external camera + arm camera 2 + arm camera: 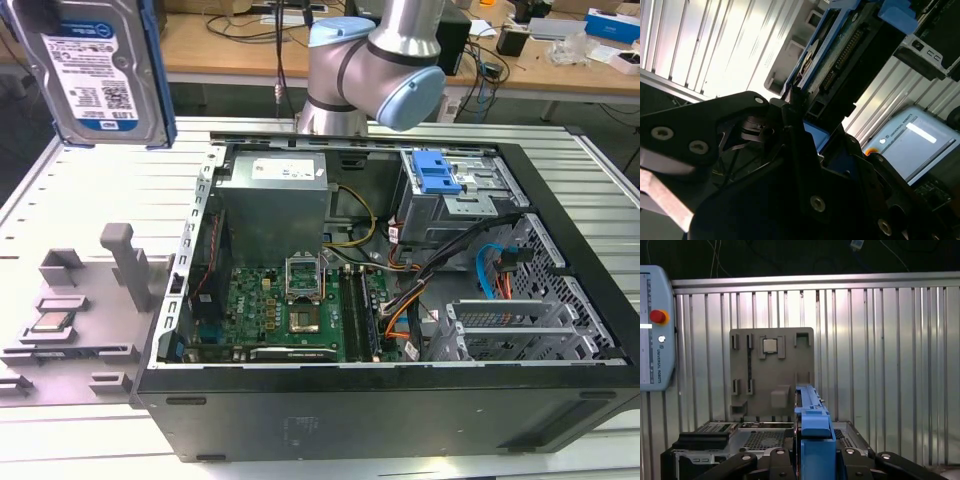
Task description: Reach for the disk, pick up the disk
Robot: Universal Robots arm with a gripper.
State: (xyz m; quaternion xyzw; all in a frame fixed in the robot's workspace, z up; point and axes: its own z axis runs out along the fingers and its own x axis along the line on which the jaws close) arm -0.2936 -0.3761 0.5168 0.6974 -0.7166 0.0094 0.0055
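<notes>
Clamping the disk [95,70] edge-on by its blue bracket [815,427], the pincer [812,460] holds it upright above the slatted bench [100,190], at the exterior view's left; its long axis runs straight out from the jaws.

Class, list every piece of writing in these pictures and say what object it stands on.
Label on the disk: print and codes, too small to read.
Sticker on the power supply: too small to read.
On the teach pendant: a vertical line of print, too blurred to quote surely.
</notes>
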